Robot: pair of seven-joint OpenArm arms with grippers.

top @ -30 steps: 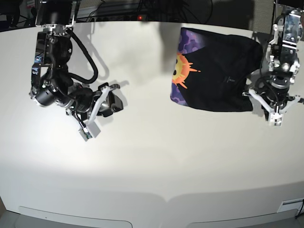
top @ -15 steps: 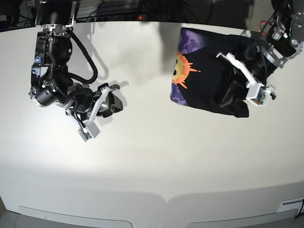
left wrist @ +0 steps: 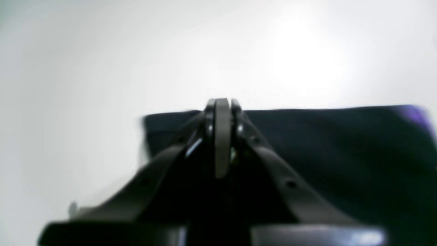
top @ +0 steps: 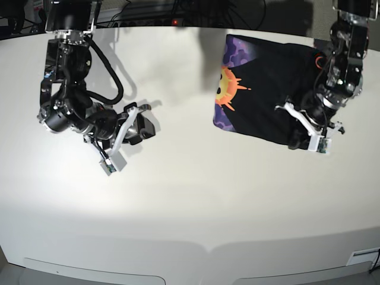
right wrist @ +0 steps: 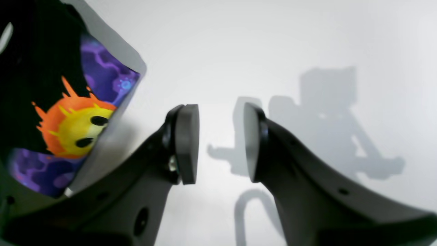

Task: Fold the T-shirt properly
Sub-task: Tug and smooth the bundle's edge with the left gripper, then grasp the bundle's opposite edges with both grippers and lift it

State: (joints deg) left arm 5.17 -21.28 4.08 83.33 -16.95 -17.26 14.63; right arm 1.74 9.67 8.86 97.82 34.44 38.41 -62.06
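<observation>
Left arm's jaws [top: 297, 138] swung back over T-shirt [top: 267, 89] edge, closed.

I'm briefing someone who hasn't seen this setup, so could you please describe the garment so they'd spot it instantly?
Start at the wide white table and look to its far side, beneath the left gripper. There lies the folded black cloth T-shirt. Its purple patterned strip with an orange-yellow sun marks it out.
</observation>
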